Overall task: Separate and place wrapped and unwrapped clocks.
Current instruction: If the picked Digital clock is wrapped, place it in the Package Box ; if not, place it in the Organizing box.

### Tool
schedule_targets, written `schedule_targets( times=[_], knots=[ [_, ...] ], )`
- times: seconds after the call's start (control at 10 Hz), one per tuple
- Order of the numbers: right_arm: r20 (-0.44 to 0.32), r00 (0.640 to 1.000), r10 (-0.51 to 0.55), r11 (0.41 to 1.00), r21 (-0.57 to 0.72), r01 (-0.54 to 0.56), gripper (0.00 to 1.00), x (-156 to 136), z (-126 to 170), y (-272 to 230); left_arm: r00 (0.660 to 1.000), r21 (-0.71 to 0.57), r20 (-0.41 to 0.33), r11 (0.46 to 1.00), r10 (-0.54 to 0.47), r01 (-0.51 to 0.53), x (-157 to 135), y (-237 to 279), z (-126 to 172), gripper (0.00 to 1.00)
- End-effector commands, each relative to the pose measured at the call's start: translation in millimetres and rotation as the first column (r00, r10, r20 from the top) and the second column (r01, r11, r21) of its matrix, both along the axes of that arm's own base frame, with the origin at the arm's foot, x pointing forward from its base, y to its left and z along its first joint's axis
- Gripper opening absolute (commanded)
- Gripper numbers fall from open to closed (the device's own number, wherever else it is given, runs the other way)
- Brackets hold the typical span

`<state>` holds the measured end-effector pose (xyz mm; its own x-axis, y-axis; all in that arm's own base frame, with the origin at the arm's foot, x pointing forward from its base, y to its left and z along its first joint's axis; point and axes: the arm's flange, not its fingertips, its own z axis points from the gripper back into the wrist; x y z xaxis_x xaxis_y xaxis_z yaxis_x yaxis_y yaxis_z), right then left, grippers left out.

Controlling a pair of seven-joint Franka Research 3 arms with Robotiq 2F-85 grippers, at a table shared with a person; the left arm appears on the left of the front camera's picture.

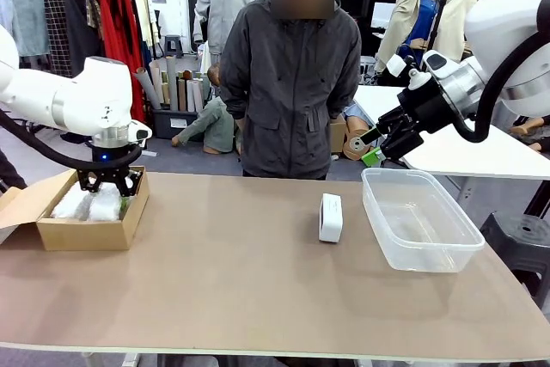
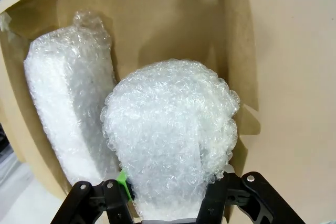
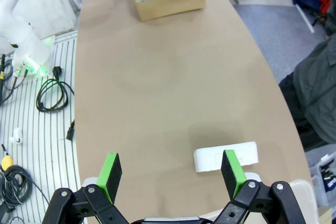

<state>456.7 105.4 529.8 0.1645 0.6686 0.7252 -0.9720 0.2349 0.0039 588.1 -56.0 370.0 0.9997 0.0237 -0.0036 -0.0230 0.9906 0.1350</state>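
In the front view we see the left gripper [image 1: 107,181] lowered into an open cardboard box [image 1: 86,231] at the left edge of the frame, on the table [image 1: 232,290]. In the box lie 2 lumps in white bubble wrap, side by side. These are the held wrapped clock [image 1: 106,204] under the gripper and the second wrapped clock [image 1: 72,204] to its left. From here we cannot tell how the jaws stand. 1 bare clock [image 1: 330,217], white, stands on its edge right of the middle. It is just beside 1 clear plastic tub [image 1: 447,251] and not touching it. The right gripper [image 1: 375,138] hangs in the air at the upper right, above the tub's far corner. 1 person [image 1: 296,83] stands behind the table at the top middle.

The left wrist view gives what the front view hides. The 2 black fingers [image 2: 220,203] at the bottom edge press on both sides of the held wrapped clock in the middle of the frame, so the grip is closed on it. The second wrapped clock lies at the left, touching it, along the box wall.

The right wrist view shows the right gripper spread wide, with nothing between its 2 green pads [image 3: 110,170]. The bare clock shows at the lower right, partly behind the right pad. The box with both wrapped clocks is small at the top middle.
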Motion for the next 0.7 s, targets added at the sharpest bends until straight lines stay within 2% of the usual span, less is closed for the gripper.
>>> schedule_targets(
  times=[0.0,0.6],
  knots=[
    [0.005,1.0,0.008,1.0,0.005,-0.008,1.0,1,1,0,1.0,0.018,0.028,1.0,0.013,-0.013,-1,8,-4,0.0],
    [0.005,1.0,0.008,1.0,0.005,-0.008,1.0,1,1,0,0.997,-0.01,0.071,1.0,0.008,-0.007,13,17,-18,0.0]
  ],
)
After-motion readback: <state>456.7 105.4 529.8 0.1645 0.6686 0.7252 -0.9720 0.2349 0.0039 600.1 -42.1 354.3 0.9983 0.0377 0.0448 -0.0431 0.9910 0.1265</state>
